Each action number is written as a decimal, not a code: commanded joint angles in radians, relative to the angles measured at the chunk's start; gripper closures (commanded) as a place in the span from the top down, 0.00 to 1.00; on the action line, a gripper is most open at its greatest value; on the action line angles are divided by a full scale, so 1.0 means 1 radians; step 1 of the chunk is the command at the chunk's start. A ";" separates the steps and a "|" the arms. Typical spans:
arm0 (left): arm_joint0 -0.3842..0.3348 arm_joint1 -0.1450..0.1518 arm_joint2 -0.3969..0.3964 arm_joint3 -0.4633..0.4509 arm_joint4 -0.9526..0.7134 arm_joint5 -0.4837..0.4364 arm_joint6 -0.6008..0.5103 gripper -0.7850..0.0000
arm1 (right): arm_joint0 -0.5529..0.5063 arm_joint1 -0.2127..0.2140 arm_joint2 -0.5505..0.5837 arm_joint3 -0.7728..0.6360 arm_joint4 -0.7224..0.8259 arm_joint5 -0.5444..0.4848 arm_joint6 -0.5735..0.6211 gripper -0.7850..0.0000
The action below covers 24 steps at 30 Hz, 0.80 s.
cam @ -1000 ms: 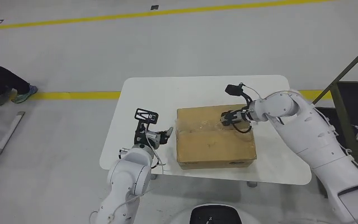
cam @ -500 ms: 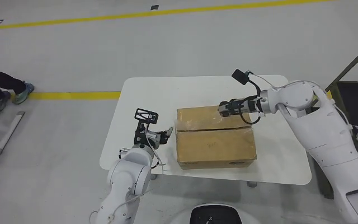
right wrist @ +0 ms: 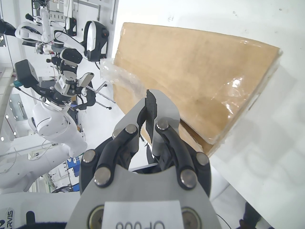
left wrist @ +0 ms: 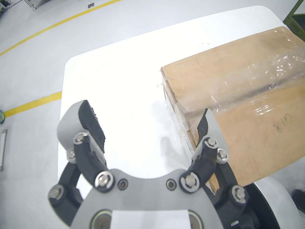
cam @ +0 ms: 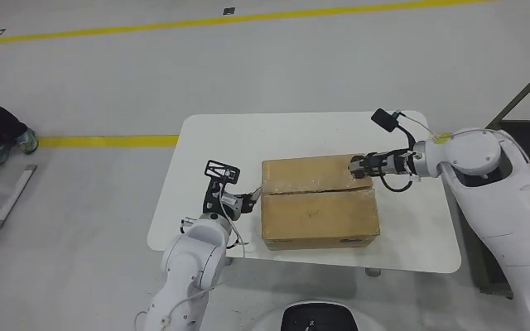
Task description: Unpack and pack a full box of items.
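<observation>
A closed cardboard box lies in the middle of the white table, with a seam running along its top. My right gripper is over the right end of that seam, shut on a crumpled strip of clear tape that trails off its fingertips above the box. My left gripper is open at the box's left end. One finger is against the box end just below the seam. Wrinkled clear tape still lies over the seam's far part.
The table has free room to the left of and behind the box. A dark green frame stands off the table's right side. Yellow floor lines run past the table.
My right gripper has travelled from the middle of the box top along the seam to its right end, pulling tape with it. My left gripper has edged slightly closer to the box.
</observation>
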 commanded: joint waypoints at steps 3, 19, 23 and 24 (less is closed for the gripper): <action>-0.027 -0.005 0.024 0.012 0.005 -0.003 0.005 0.27 | -0.028 0.011 0.021 -0.004 -0.003 -0.001 0.009 0.00; -0.120 -0.030 0.145 0.076 -0.014 -0.042 -0.031 0.19 | -0.061 0.039 0.037 -0.007 -0.015 0.006 0.020 0.00; -0.132 -0.033 0.158 0.089 -0.021 -0.058 -0.046 0.14 | -0.058 0.043 0.027 0.002 -0.020 0.004 0.012 0.00; -0.136 -0.034 0.165 0.094 -0.020 -0.064 -0.052 0.13 | -0.058 0.044 0.025 0.005 -0.018 0.003 0.010 0.00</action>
